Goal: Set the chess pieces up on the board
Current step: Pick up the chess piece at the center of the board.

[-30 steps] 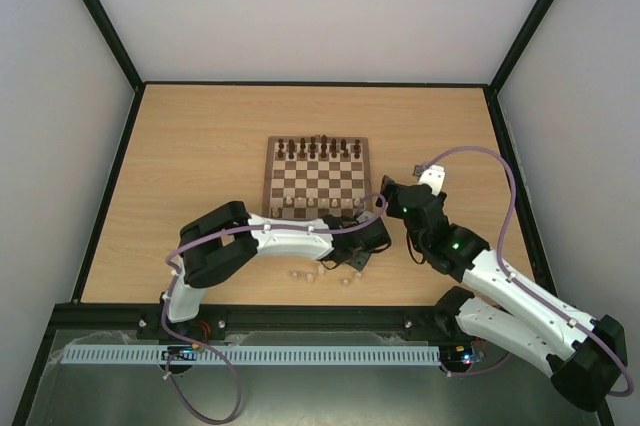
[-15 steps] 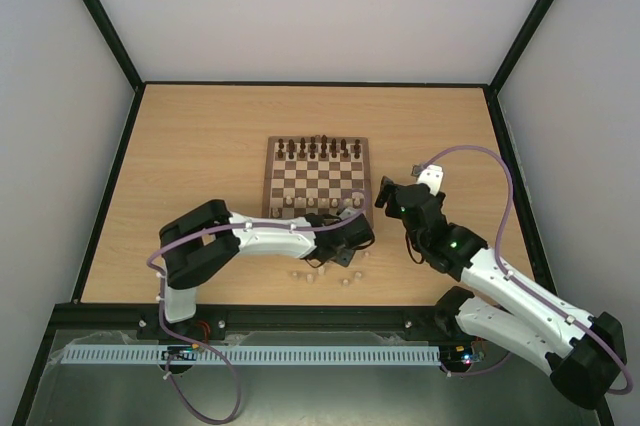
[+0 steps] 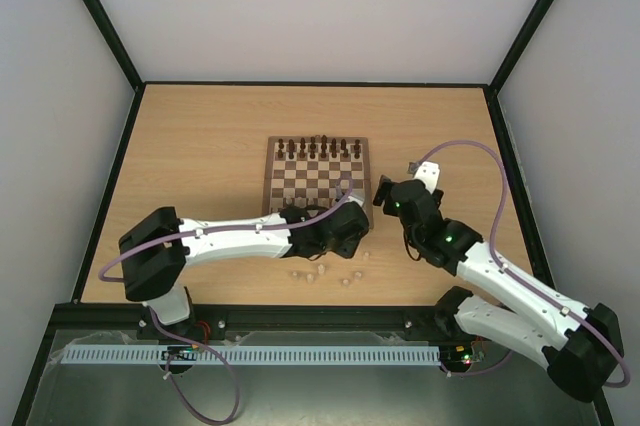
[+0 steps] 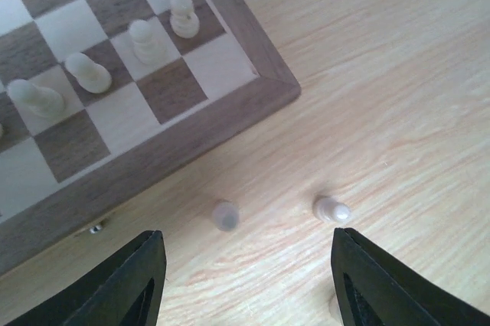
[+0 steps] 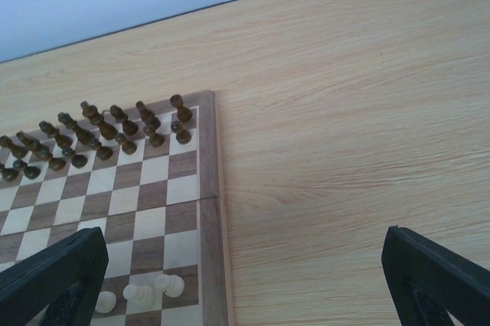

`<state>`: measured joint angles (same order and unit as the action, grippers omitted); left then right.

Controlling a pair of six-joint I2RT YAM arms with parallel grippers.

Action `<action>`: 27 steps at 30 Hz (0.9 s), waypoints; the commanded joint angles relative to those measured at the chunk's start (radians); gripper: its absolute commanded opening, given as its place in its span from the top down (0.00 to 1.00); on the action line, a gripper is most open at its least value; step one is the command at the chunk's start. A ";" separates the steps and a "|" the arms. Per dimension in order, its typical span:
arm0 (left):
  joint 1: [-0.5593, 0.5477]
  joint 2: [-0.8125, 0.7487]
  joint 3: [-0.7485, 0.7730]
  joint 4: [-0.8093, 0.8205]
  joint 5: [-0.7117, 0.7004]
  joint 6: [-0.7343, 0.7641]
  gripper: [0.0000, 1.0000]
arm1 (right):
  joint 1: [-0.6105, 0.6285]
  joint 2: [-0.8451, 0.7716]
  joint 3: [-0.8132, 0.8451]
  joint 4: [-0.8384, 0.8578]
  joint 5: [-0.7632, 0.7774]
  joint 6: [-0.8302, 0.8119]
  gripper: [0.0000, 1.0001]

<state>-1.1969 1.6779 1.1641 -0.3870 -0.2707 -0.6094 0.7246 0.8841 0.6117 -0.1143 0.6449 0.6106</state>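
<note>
**Pale pieces part placed, both jaws empty**

The board (image 3: 317,184) lies square to the table (image 3: 200,166), with the dark pieces (image 3: 317,149) in two rows along its far edge. Four of the chess pieces (image 4: 145,40) stand upright near its near right corner. About six more sit loose on the table just in front. The loose pieces stand upright in the left wrist view. The left jaws hang partly open above them, holding nothing. The right jaws gape wide and empty beside the board's right edge.

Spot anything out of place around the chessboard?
Yes: several small pale cream chess pieces lie loose on the light wooden table, off the near edge of the checkered wooden board; they all seem to stand upright.
</note>
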 commanded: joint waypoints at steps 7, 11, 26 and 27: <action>-0.095 0.100 0.077 -0.043 0.068 0.065 0.38 | -0.004 -0.219 0.011 -0.072 0.147 0.017 0.00; -0.099 0.145 0.109 -0.034 0.077 0.071 0.37 | -0.004 -0.220 0.010 -0.073 0.151 0.019 0.00; -0.073 0.330 0.226 -0.045 0.086 0.097 0.49 | -0.004 -0.231 0.005 -0.067 0.133 0.019 0.00; -0.072 0.336 0.228 -0.045 0.089 0.096 0.50 | -0.005 -0.231 0.004 -0.066 0.131 0.018 0.00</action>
<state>-1.2793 1.9957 1.3567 -0.4065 -0.1947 -0.5240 0.7212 0.6643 0.6144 -0.1642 0.7467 0.6144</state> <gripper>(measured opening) 0.525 0.998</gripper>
